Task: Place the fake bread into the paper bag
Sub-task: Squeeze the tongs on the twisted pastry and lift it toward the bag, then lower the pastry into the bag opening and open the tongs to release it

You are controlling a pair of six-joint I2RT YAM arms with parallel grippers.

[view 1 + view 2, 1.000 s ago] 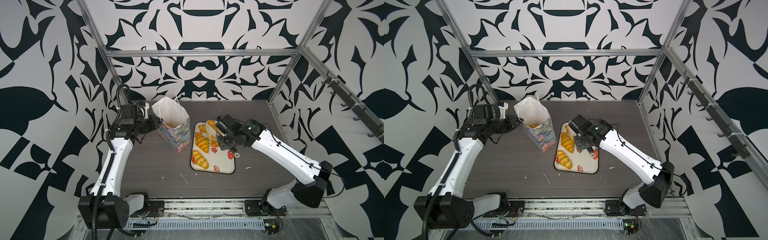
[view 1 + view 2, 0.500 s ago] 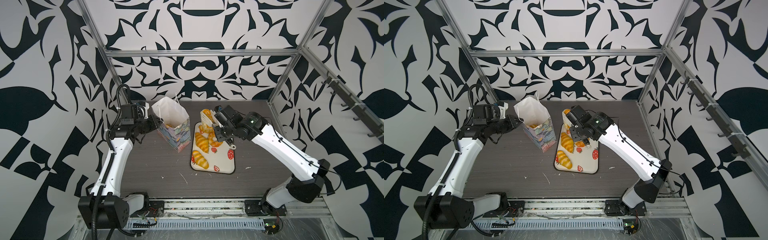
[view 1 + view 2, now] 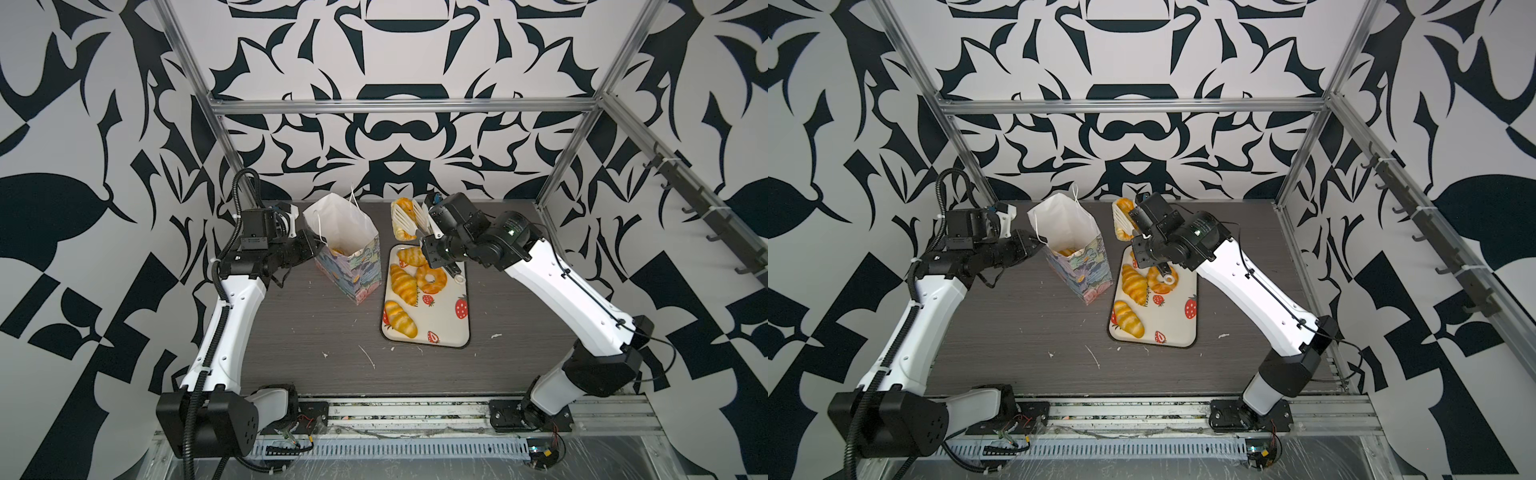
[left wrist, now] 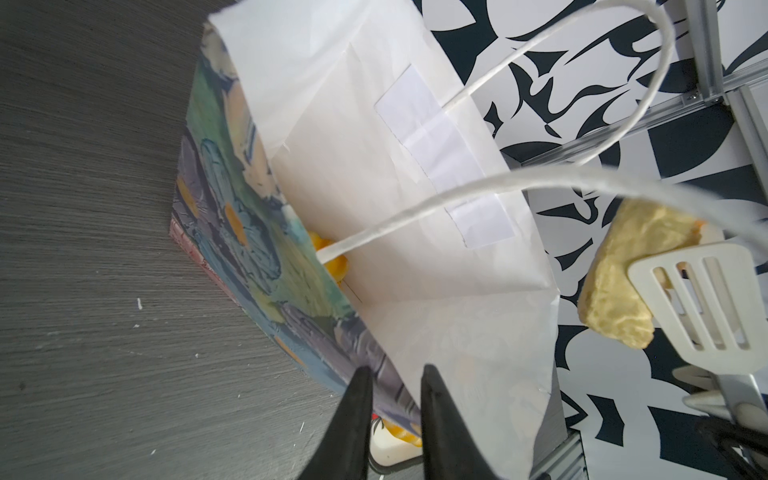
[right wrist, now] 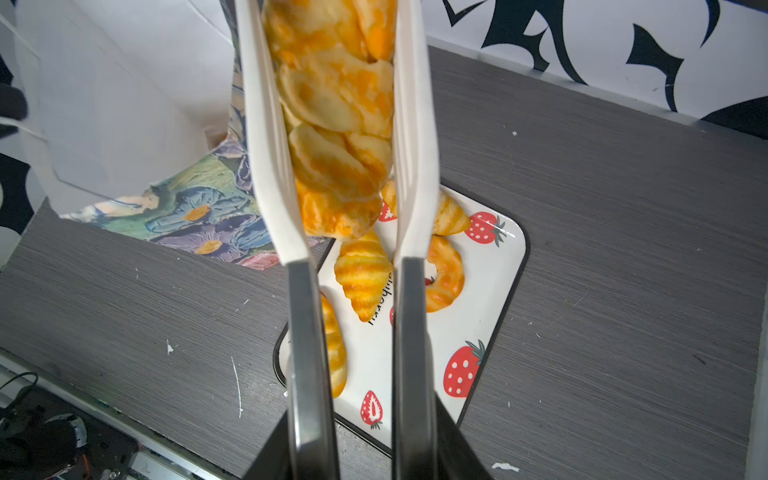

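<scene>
fake bread (image 5: 332,124) sits clamped in tongs (image 5: 266,145) squeezed by the right gripper (image 5: 363,449); left gripper (image 4: 395,374) is part open beside the paper bag (image 4: 374,166).

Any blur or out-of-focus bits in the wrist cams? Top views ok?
Left wrist view: the near cord handle is a soft smear across the frame; paper bag print sharp. Right wrist view: tongs and held pastry softer up close, tray crisp. Both top views: sharp, evenly lit.

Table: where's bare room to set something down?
The table is bare in front of the paper bag, left of the tray, and right of the tray under the right arm. Crowded: the tray's far end, with croissants and doughnut, and the slim gap between bag and tray.
</scene>
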